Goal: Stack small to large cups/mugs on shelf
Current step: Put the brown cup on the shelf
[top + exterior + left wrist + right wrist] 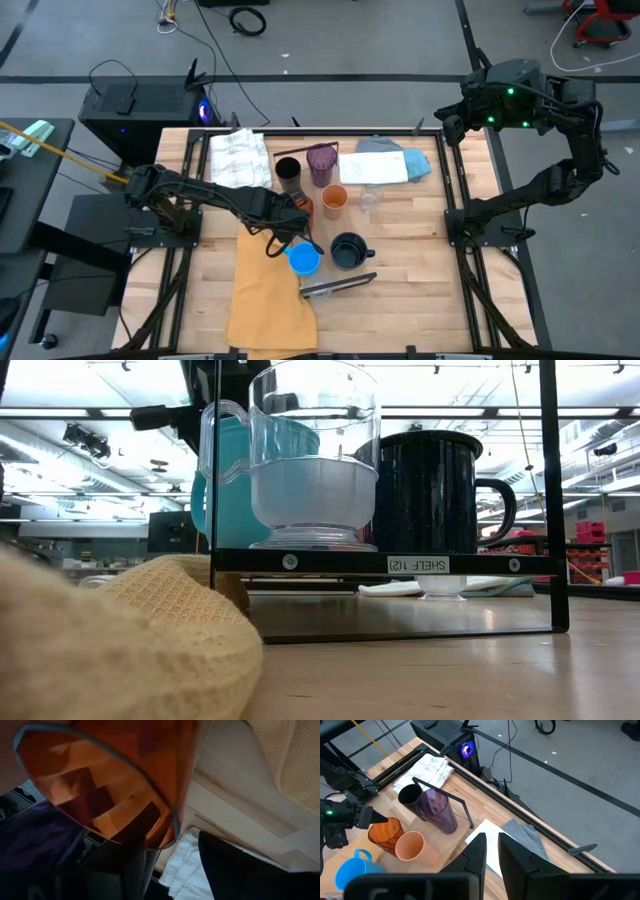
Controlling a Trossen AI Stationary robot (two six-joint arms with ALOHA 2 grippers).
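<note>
My left gripper (297, 207) is at mid-table, part open at the translucent orange tumbler (385, 832), which fills the left wrist view (115, 785). Beside the tumbler stand the peach cup (334, 199), the purple tumbler (321, 163) and the black cup (288, 170), on the pale shelf plank (451, 841) with its thin dark bar (462, 807). The blue mug (303, 258) and the navy mug (348, 250) stand nearer the front. A clear cup (312, 460) shows up close in the low view. My right gripper (492, 855) hangs high over the far right corner, open by a narrow gap and empty. My left gripper is open around the orange tumbler's wall at the rim (167, 837), which sits between the two dark fingers (235, 870). It comes steeply down from the table's left. The tumbler looks upright in the right wrist view. I cannot tell whether its base is off the plank.
A mustard-yellow cloth (270, 290) lies at the front left. A white checked cloth (240, 155) lies at the far left, and white, blue and grey cloths (390, 165) at the far right. A dark frame labelled as a shelf (418, 564) stands toward the front of the table. Another clear cup (370, 203) stands right of the peach cup.
</note>
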